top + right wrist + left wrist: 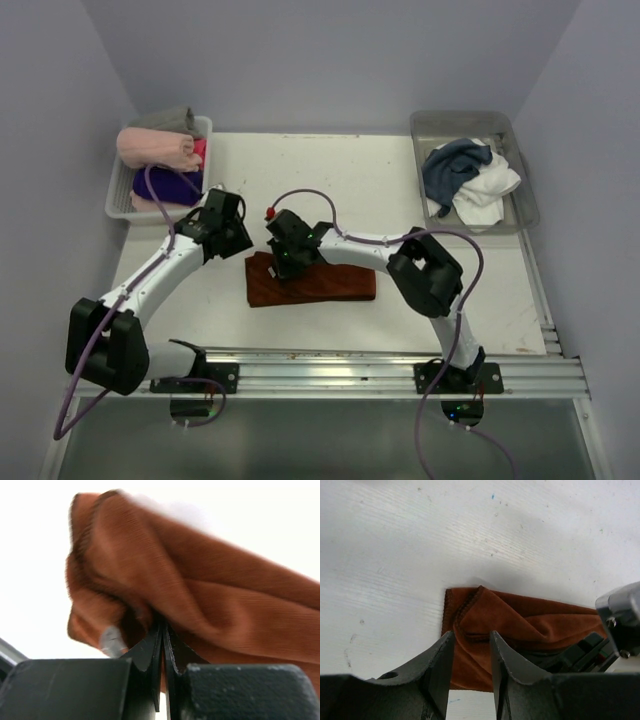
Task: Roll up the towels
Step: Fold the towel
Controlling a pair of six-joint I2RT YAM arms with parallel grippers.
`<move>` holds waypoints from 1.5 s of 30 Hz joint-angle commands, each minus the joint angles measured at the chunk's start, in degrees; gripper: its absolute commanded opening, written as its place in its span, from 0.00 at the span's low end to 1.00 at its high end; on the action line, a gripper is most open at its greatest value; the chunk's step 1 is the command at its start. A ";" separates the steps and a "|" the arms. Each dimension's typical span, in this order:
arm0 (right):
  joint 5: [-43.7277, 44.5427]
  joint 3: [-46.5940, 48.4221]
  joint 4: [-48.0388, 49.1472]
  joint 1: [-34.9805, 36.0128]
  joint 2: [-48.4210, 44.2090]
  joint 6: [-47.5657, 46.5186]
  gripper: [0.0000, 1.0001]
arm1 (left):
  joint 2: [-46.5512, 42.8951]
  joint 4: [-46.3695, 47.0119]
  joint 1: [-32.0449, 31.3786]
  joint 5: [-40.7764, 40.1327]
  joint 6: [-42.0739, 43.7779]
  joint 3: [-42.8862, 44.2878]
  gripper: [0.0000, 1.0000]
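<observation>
The rust-brown towel (325, 284) lies folded in a long strip on the table in front of the arms. My right gripper (287, 256) is at the towel's left part. In the right wrist view it (162, 626) is shut on a bunched fold of the towel (215, 595). My left gripper (236, 236) hovers just off the towel's left end. Its jaws (471, 637) stand open with a narrow gap, nothing between them, and the towel's corner (520, 620) lies beyond. The dark slate-blue towel (453, 166) and the white towel (490, 190) lie crumpled in the right bin.
A clear bin (524, 185) stands at the back right. A white basket (117, 195) at the back left holds a pale pink roll (155, 147), a deep purple roll (165, 184) and a grey cloth (170, 118). The right arm's wrist (620, 615) shows in the left wrist view.
</observation>
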 commanded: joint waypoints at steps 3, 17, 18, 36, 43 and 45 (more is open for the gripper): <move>-4.91 1.68 3.12 3.96 -3.19 -2.09 0.06 | -2.80 -3.00 3.64 -1.47 1.84 1.24 0.38; -2.55 -3.68 3.12 2.76 -11.19 -3.15 0.06 | -2.45 5.86 8.74 13.09 2.29 -6.84 0.36; -2.47 -4.20 3.12 1.78 -11.46 -3.15 0.06 | -2.36 6.74 8.74 13.91 2.20 -7.98 0.35; -8.43 -5.09 3.03 -2.54 -9.88 -4.29 0.04 | -3.15 12.38 6.63 14.79 2.72 -10.28 0.32; -10.02 -2.89 3.38 2.82 -7.95 -4.82 0.09 | -2.71 11.32 6.63 13.56 2.64 -8.52 0.36; -10.72 -2.28 3.56 3.00 -7.33 -4.38 0.13 | -2.02 11.67 6.63 14.09 2.37 -8.00 0.36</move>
